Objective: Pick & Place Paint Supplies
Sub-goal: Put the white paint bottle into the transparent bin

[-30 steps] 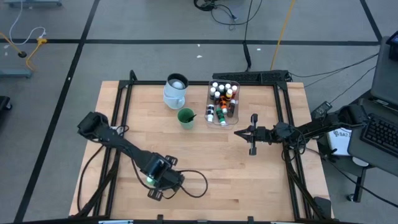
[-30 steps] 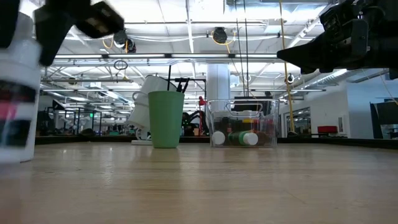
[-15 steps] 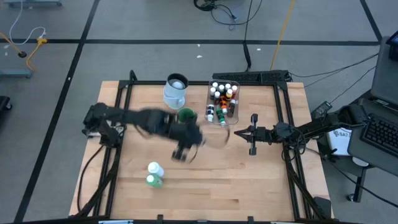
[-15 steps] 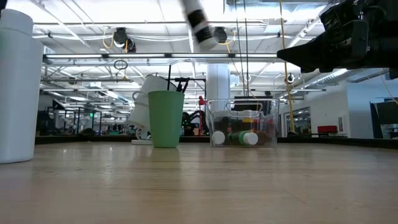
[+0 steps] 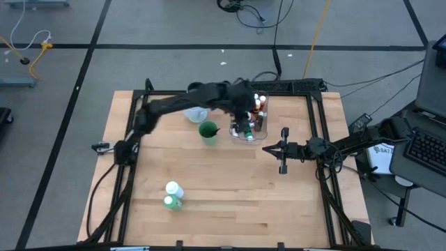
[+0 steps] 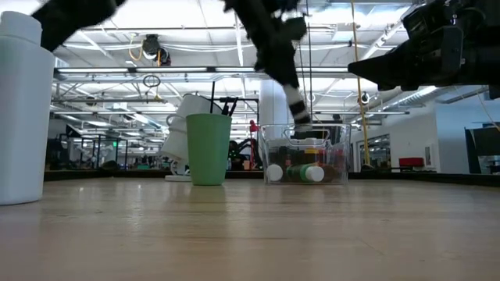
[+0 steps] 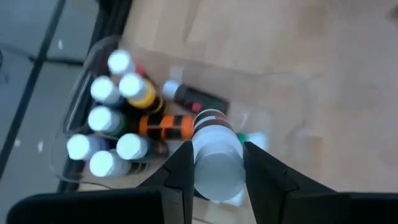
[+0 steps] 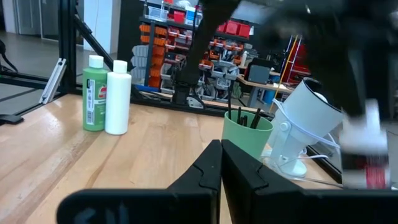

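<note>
**Small bottle held over tub**

Small paint bottle (image 7: 214,149) sits pinched in the left gripper (image 7: 214,163), directly above the clear tub (image 5: 259,129) of bottles. Placing step appears in hand; next move calls for lowering into a gap, then releasing. Right gripper (image 5: 267,148) waits nearby, fingers pressed together, empty.

Robotics lab or workshop: grey floor with black tape lines (image 5: 83,66), loose cables (image 5: 251,14), parts-bin shelving (image 8: 180,31), exposed ceiling lights (image 6: 156,51), keyboard (image 5: 426,150) far right.
</note>
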